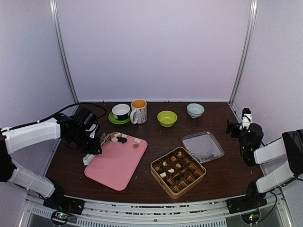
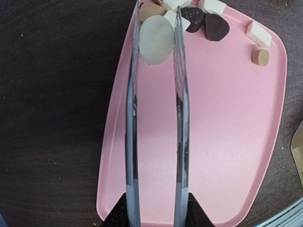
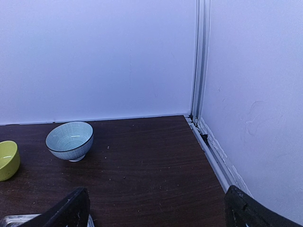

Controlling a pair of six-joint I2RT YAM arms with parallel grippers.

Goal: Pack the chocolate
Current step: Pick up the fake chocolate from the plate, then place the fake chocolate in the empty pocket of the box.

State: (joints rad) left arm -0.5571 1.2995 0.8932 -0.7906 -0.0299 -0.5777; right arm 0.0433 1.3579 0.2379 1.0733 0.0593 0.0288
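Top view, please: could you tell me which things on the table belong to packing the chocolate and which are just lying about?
For the job: loose chocolate pieces, the pink tray under them, the tongs in the left gripper, the part-filled tin, the lid beside it.
Just lying about: cup on a green saucer, mug, green bowl, blue bowl.

Just past the black fingers (image 2: 198, 218), silvery tongs (image 2: 181, 142) were seen over a plain pink tray (image 2: 227, 151), with cream-white, tan and dark-brown chocolate (image 2: 156, 40) ahead.
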